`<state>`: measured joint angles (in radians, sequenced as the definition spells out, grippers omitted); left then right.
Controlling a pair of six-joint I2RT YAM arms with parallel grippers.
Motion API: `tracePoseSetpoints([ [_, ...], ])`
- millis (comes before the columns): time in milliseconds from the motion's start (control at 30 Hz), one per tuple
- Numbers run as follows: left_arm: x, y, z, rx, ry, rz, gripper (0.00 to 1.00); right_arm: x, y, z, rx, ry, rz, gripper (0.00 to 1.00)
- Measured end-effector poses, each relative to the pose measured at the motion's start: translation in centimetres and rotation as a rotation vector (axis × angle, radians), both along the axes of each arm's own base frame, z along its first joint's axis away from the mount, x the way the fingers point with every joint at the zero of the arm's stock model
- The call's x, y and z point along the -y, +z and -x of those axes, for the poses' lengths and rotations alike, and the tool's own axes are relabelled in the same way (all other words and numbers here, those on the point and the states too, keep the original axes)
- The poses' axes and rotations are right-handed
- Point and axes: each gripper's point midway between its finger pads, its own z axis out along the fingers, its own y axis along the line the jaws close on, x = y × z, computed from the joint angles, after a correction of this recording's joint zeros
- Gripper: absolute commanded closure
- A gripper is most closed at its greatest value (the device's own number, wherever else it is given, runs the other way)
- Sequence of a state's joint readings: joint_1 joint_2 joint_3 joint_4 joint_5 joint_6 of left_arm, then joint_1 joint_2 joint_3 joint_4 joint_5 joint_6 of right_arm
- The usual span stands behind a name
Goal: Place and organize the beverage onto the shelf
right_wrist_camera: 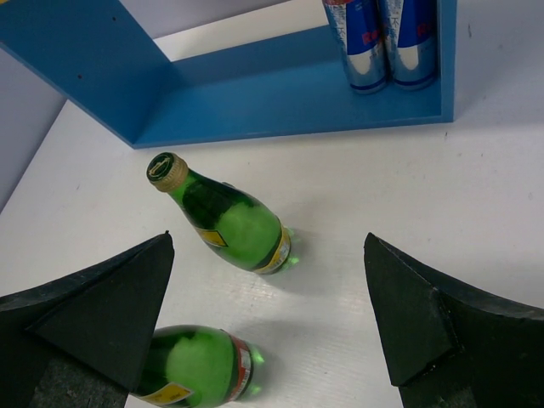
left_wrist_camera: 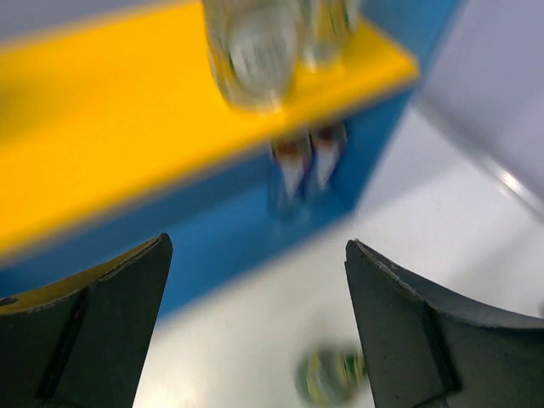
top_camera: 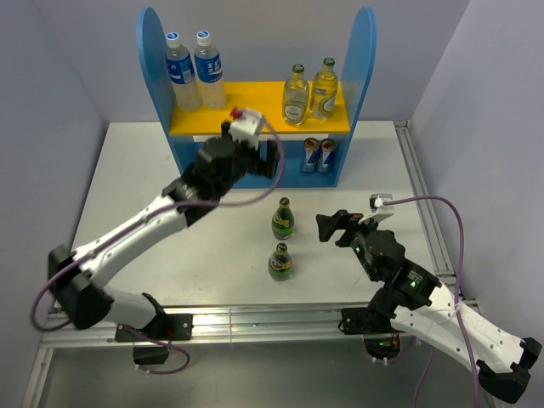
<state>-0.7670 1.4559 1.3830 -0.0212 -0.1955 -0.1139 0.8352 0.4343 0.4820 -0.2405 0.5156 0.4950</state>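
The blue shelf (top_camera: pixel 366 51) stands at the back of the table. On its yellow upper board (top_camera: pixel 255 106) stand two clear plastic bottles (top_camera: pixel 194 70) at the left and two pale yellowish glass bottles (top_camera: pixel 308 91) at the right. Two dark green glass bottles stand on the table, one (top_camera: pixel 283 218) farther, one (top_camera: pixel 280 263) nearer; both show in the right wrist view (right_wrist_camera: pixel 234 223) (right_wrist_camera: pixel 191 367). My left gripper (top_camera: pixel 274 159) is open and empty before the shelf's lower level. My right gripper (top_camera: pixel 334 228) is open and empty, right of the green bottles.
Two small blue-silver cans (top_camera: pixel 318 155) stand in the shelf's lower level at the right, also in the right wrist view (right_wrist_camera: pixel 387 38). An aluminium rail (top_camera: pixel 423 200) runs along the table's right edge. Purple cables trail from both arms.
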Motion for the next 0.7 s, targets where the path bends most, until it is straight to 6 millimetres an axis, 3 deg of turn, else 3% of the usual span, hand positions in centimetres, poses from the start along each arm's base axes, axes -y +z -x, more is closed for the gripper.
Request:
tracePoseSetpoints([
  [200,-3.8,-7.8,10.9,-0.122,-0.033,-0.081,0.11,0.0,0.0,0.0,-0.001,0.0,-0.002,0.0],
  [300,-6.0,-10.2,14.6,-0.179,-0.041,-0.067,0.13,0.0,-0.1,0.0,-0.002,0.0,-0.001,0.0],
  [500,-6.4,-12.1,18.7,-0.26,-0.079,0.042,0.14,-0.2,-0.8,-0.2,-0.023,0.0,0.022,0.0],
  [700,-4.8,-18.0,23.0,-0.394,-0.124,-0.018,0.15,-0.4,-1.0,-0.3,-0.032,0.0,0.027,0.0],
])
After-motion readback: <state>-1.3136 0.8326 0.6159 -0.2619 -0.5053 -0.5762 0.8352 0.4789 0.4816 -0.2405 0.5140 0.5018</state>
